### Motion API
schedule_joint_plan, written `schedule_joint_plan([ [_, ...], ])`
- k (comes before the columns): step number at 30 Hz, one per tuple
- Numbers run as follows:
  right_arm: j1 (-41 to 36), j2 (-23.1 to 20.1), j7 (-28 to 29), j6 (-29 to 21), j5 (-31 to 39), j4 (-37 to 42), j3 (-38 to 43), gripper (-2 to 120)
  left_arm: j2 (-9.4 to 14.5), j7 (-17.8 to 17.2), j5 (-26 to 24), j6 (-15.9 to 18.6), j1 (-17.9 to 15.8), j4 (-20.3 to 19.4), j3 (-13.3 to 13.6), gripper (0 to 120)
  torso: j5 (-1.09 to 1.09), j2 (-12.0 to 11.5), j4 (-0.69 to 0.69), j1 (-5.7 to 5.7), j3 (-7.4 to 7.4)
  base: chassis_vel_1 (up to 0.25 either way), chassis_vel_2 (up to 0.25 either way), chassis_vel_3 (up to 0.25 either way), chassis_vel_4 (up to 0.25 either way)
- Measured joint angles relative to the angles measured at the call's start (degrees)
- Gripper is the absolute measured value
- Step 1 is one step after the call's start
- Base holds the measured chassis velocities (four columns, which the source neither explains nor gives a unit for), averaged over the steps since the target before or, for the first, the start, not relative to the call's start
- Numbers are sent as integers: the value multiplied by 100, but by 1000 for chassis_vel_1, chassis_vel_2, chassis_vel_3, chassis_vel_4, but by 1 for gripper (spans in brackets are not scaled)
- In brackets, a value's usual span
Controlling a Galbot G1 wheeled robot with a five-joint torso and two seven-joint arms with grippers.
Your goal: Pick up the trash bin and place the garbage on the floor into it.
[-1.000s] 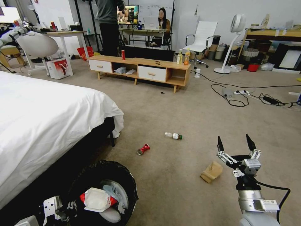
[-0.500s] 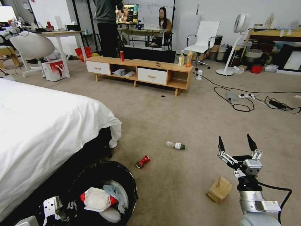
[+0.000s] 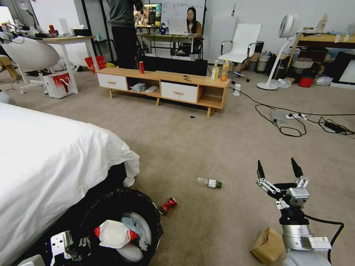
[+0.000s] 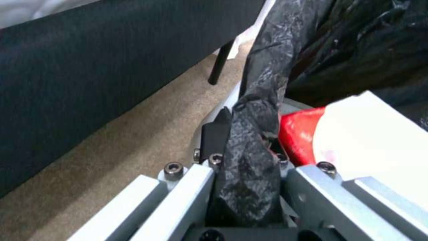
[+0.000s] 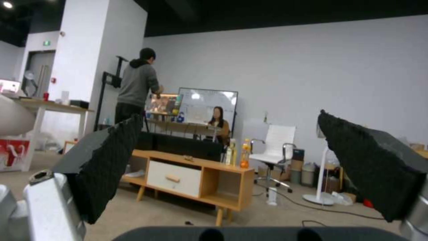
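Left end effector, bottom left, pinches trash bin rim w/ bag; right end effector, lower right, fingers spread, empty.

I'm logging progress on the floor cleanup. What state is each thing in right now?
trash bin: held at its bag-lined rim, already holding a white tissue and red packet.
left hand: shut on the bin's rim.
right hand: open, empty, raised above the carpet.
crushed can: lying on the floor beside the bin.
small bottle: lying on its side.
paper bag: crumpled, on the floor.
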Motion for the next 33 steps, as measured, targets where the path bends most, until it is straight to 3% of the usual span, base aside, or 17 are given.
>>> schedule_joint_plan([
  [21, -24, -106, 120, -106, 37, 0, 42, 100, -17, 21, 76, 5, 13, 22, 44, 2, 0, 0, -1, 0, 0, 0, 0, 0, 0],
  [24, -80, -227, 443, -540, 102, 72, 51, 100, -18, 24, 80, 4, 12, 30, 47, 2, 0, 0, -1, 0, 0, 0, 0, 0, 0],
  [26, -170, -470, 993, -1291, 444, 163, 30, 100, -10, 28, 81, 4, 11, 37, 46, 2, 1, -1, -1, 0, 1, 0, 0, 0, 0],
  [27, -170, -470, 993, -1291, 444, 163, 30, 100, -10, 28, 81, 4, 11, 37, 46, 2, 1, -1, -1, 0, 1, 0, 0, 0, 0],
  [29, -300, -753, 1627, -2288, 1174, 340, -16, 100, -4, 30, 81, 5, 12, 41, 42, 2, 0, -1, -1, 0, 1, 0, 0, 0, 0],
  [30, -300, -753, 1627, -2288, 1174, 340, -16, 100, -4, 30, 81, 5, 12, 41, 42, 2, 0, -1, -1, 0, 1, 0, 0, 0, 0],
  [32, -394, -960, 2178, -3364, 1953, 557, -76, 100, -2, 36, 81, 4, 17, 48, 41, 2, 1, -1, -2, 0, 1, 0, 0, 0, 0],
  [33, -394, -960, 2178, -3364, 1953, 557, -76, 100, -2, 36, 81, 4, 17, 48, 41, 2, 1, -1, -2, 0, 1, 0, 0, 0, 0],
])
